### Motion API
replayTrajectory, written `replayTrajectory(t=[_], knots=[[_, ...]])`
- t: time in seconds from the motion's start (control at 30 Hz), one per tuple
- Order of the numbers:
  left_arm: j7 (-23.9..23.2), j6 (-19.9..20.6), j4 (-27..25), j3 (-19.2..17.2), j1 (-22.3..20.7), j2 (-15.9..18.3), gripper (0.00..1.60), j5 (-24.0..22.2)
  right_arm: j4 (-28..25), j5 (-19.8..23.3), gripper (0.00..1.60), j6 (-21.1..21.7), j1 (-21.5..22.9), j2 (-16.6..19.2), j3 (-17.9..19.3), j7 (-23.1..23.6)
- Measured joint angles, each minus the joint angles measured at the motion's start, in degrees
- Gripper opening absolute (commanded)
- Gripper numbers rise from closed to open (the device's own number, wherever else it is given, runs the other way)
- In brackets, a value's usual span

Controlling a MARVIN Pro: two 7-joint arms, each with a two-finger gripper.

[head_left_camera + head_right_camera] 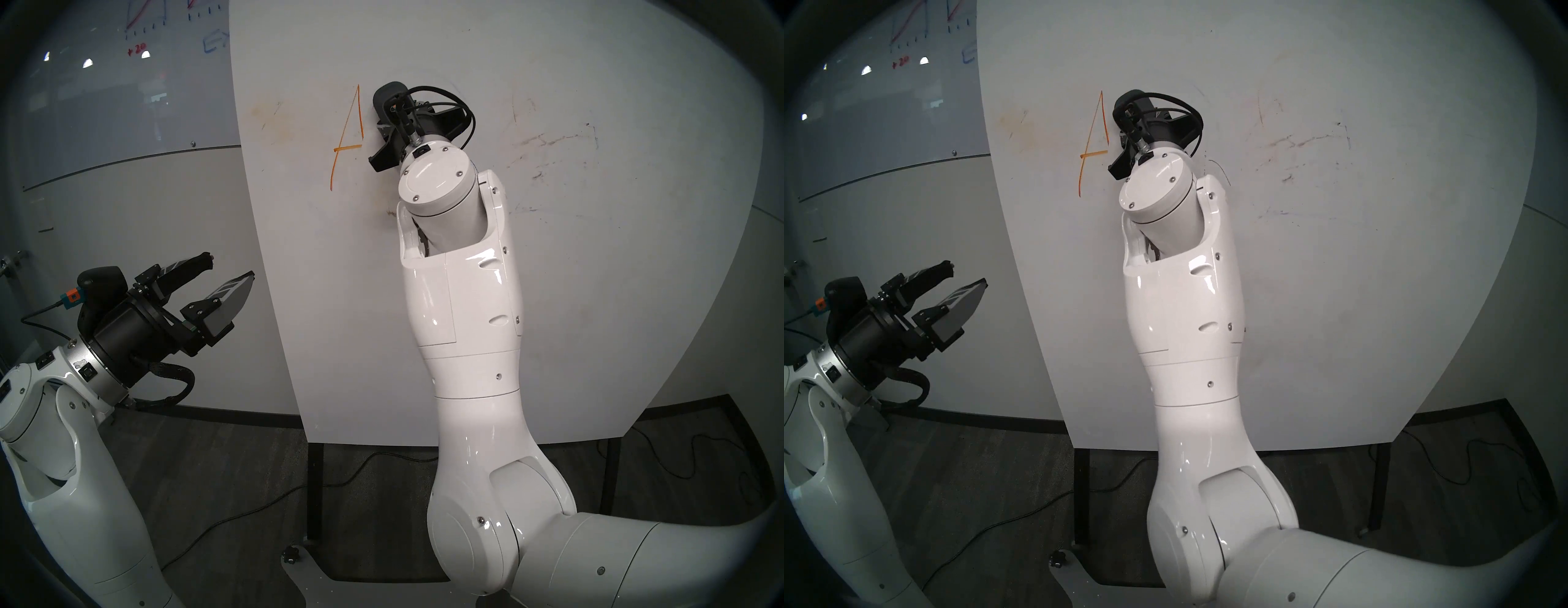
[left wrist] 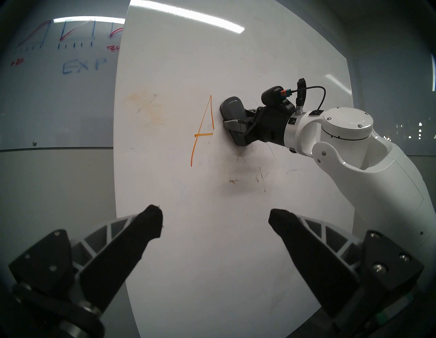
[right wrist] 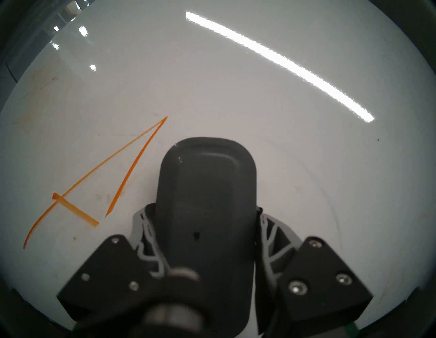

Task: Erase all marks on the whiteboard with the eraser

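This looks like an office or lab room. A glass wall board (image 2: 59,78) carries red and blue graph sketches, a freestanding whiteboard (image 1: 551,297) stands on a dark wood-look floor, and cables (image 1: 360,463) trail across the floor.

Our right arm (image 1: 462,322) reaches up and forward, its gripper (image 2: 238,127) clamped tight around what it holds. Our left arm (image 1: 63,446) stays low, its gripper (image 1: 225,276) roughly level with fingers (image 2: 151,219) spread apart, empty.

Glossy white arms (image 1: 462,322), black pincers, looped cables (image 1: 458,114)
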Motion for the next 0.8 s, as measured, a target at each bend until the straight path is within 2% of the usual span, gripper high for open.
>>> replayTrajectory(t=[0.53,0.8], knots=[[0.0,0.0,0.0,0.0,0.0,0.0,1.6,0.0,4.6,-0.9,0.0,-2.1,7.9,0.0,3.6,-2.5],[0.0,0.0,0.0,0.0,0.0,0.0,1.6,0.0,5.5,-1.3,0.0,-1.5,8.6,-0.2,3.7,-2.9]])
